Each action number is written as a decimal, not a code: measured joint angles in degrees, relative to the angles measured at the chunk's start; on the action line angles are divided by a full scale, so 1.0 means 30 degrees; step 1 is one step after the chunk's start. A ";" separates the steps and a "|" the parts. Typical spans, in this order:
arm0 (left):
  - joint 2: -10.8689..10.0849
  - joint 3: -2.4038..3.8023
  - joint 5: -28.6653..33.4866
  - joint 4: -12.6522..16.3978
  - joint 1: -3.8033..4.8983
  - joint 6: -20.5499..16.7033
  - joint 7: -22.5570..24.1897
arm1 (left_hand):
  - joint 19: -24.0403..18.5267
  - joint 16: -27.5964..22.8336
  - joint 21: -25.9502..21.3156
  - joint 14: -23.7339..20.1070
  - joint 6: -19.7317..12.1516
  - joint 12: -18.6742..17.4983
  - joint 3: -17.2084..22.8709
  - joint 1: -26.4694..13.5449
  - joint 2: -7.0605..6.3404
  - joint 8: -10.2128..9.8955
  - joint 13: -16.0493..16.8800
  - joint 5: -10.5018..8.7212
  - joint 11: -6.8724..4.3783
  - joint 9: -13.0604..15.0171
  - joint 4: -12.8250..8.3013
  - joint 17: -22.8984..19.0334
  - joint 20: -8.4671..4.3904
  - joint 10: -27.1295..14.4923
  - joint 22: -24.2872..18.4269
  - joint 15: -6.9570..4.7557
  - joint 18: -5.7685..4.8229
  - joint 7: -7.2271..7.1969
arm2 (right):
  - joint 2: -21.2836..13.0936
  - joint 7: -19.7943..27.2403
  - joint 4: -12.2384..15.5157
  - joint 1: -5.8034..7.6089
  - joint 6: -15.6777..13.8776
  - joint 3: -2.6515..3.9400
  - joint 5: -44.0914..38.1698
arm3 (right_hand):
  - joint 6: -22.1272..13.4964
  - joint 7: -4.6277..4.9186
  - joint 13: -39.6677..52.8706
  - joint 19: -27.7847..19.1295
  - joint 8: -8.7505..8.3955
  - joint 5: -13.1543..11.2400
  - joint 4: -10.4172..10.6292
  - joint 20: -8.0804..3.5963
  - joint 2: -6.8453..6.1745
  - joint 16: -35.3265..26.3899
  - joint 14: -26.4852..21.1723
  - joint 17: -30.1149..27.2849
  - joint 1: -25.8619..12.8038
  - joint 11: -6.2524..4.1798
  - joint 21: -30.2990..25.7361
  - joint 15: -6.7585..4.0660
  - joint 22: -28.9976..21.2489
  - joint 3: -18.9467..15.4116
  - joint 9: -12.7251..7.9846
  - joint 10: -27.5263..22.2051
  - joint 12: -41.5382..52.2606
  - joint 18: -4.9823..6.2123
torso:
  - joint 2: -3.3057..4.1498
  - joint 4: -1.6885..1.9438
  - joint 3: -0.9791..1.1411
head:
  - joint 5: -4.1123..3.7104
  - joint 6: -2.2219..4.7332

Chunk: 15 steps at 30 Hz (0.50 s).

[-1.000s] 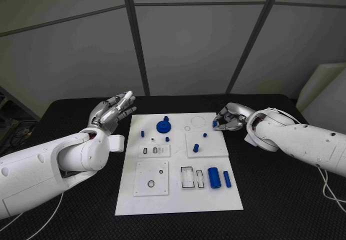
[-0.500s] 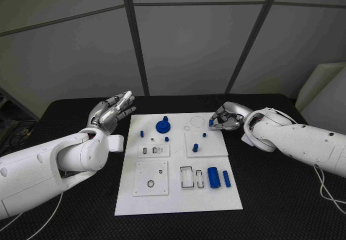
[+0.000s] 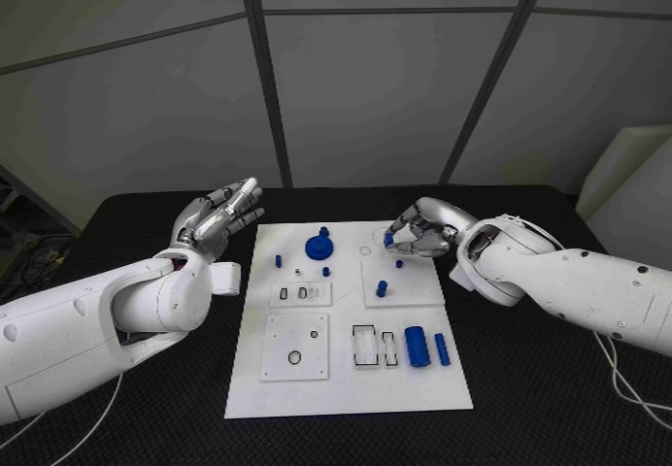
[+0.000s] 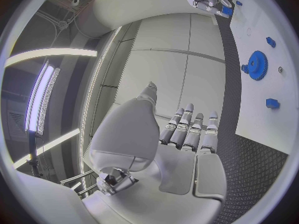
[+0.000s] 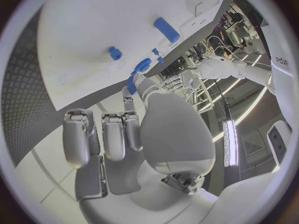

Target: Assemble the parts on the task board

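So the white task board [image 3: 348,388] sits in the middle of the black table [image 3: 546,388], long side running from the near edge to the far edge. Counting blue parts on it: one gear [image 3: 319,248] near the board's far edge, left of centre, with a knob on top; two little pegs around it, one [image 3: 278,260] to its left near the board's left edge, and one more [image 3: 326,272] just on its near side, though they're small enough that I can't tell exactly what they are. Then one upright peg [image 3: 381,287] on the square plate on the right half, one tiny piece [image 3: 399,261] just beyond that, and two cylinders lying side by side toward the near right corner, a fat one [image 3: 416,345] and a thin one [image 3: 441,349]. The right hand [image 3: 416,233] hovers over the far right corner of the board, fingers curled in around a small blue part [image 3: 388,237] pinched at the fingertips. The left hand [image 3: 218,217] is off the board's far left corner, above the table, fingers out straight and spread, palm sideways, nothing in it.
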 measured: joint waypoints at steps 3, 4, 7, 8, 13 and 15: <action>-0.0005 0.0000 0.0000 -0.0054 0.0000 0.0000 -0.0009 | 0.0000 0.0000 0.0000 0.0000 0.0000 0.0000 0.0000 0.0000 0.0000 0.0000 0.0000 0.0000 0.0000 0.0001 0.0000 0.0000 0.0000 0.0000 0.0000 0.0000 0.0001 0.0000 | 0.0624 -0.0323 0.0436 0.0002 -0.0162 0.0000 -0.0105 | 0.0003 -0.0002 0.0000 0.0000 0.0000 -0.0001 0.0000 0.0000 0.0000 0.0000 0.0000 -0.0001 0.0001 -0.0063 0.0000 0.0000 0.0000 0.0000 0.0012 -0.0063 0.0000 0.0000 | 0.0000 0.0000 0.0000 | 0.0060 -0.0026; -0.0003 0.0000 0.0000 -0.0070 0.0001 0.0000 -0.0010 | 0.0000 0.0000 0.0000 0.0000 0.0000 0.0000 0.0000 0.0000 0.0000 0.0000 0.0000 0.0000 0.0000 0.0000 0.0000 0.0000 0.0000 0.0000 0.0000 0.0000 0.0001 0.0000 | 0.0834 -0.0418 0.0538 0.0002 -0.0194 0.0000 -0.0164 | 0.0003 -0.0004 0.0000 0.0000 0.0000 -0.0001 0.0000 0.0001 0.0000 0.0000 0.0000 -0.0001 0.0002 -0.0064 0.0000 0.0001 0.0000 -0.0001 0.0013 -0.0064 0.0000 0.0000 | 0.0000 0.0000 0.0000 | 0.0092 -0.0038; 0.0018 0.0000 0.0000 -0.0150 0.0002 -0.0001 -0.0018 | 0.0000 0.0000 0.0000 0.0000 0.0000 0.0000 0.0001 0.0000 0.0000 0.0000 0.0001 0.0000 0.0000 0.0001 0.0000 0.0000 0.0000 0.0000 0.0000 0.0000 0.0001 0.0000 | 0.1490 -0.0747 0.0858 -0.0011 -0.0264 0.0001 -0.0446 | 0.0007 -0.0008 0.0000 0.0000 0.0000 0.0071 0.0000 0.0001 0.0000 0.0090 -0.0001 -0.0001 0.0003 -0.0063 0.0000 0.0000 -0.0001 -0.0001 0.0024 -0.0063 0.0000 0.0000 | 0.0000 0.0002 -0.0011 | 0.0214 -0.0110; 0.0033 0.0000 0.0000 -0.0170 0.0003 -0.0001 -0.0022 | 0.0000 0.0000 0.0000 0.0000 0.0000 0.0000 0.0001 0.0000 0.0000 0.0000 0.0000 0.0000 0.0000 0.0001 0.0000 0.0000 0.0001 0.0000 0.0000 0.0000 0.0000 0.0000 | 0.1719 -0.0896 0.0972 -0.0053 -0.0277 0.0009 -0.0593 | 0.0007 -0.0009 0.0000 0.0000 -0.0001 0.0101 -0.0019 0.0001 0.0001 0.0091 -0.0001 -0.0002 0.0005 -0.0064 0.0000 0.0001 -0.0001 0.0018 0.0026 -0.0063 0.0000 -0.0001 | 0.0000 0.0004 -0.0011 | 0.0247 -0.0141; 0.0077 0.0001 0.0000 -0.0264 0.0006 -0.0001 -0.0032 | 0.0000 0.0000 0.0000 0.0000 0.0000 0.0000 0.0001 0.0000 0.0000 0.0000 0.0000 0.0000 0.0000 0.0000 0.0001 0.0000 0.0001 0.0000 0.0000 0.0000 0.0000 0.0000 | 0.2745 -0.1585 0.1259 -0.0276 -0.0265 0.0000 -0.1195 | 0.0007 -0.0014 0.0000 -0.0001 -0.0027 0.0103 -0.0053 0.0001 0.0048 0.0091 -0.0001 -0.0003 0.0055 -0.0063 -0.0001 0.0001 0.0000 0.0051 0.0029 -0.0063 0.0000 0.0000 | 0.0013 0.0015 -0.0020 | 0.0520 -0.0260; 0.0089 0.0001 0.0000 -0.0285 0.0006 -0.0001 -0.0039 | 0.0000 0.0000 0.0000 -0.0001 0.0000 0.0000 0.0001 0.0000 0.0000 0.0000 0.0001 0.0000 0.0000 0.0001 0.0001 0.0001 0.0000 0.0000 0.0000 0.0000 -0.0001 0.0001 | 0.3079 -0.1853 0.1293 -0.0357 -0.0250 0.0000 -0.1422 | 0.0005 -0.0017 0.0000 -0.0001 -0.0032 0.0103 -0.0053 0.0002 0.0047 0.0091 -0.0001 -0.0003 0.0055 -0.0063 -0.0001 0.0001 0.0000 0.0051 0.0030 -0.0063 0.0000 0.0000 | 0.0022 0.0005 -0.0020 | 0.0597 -0.0291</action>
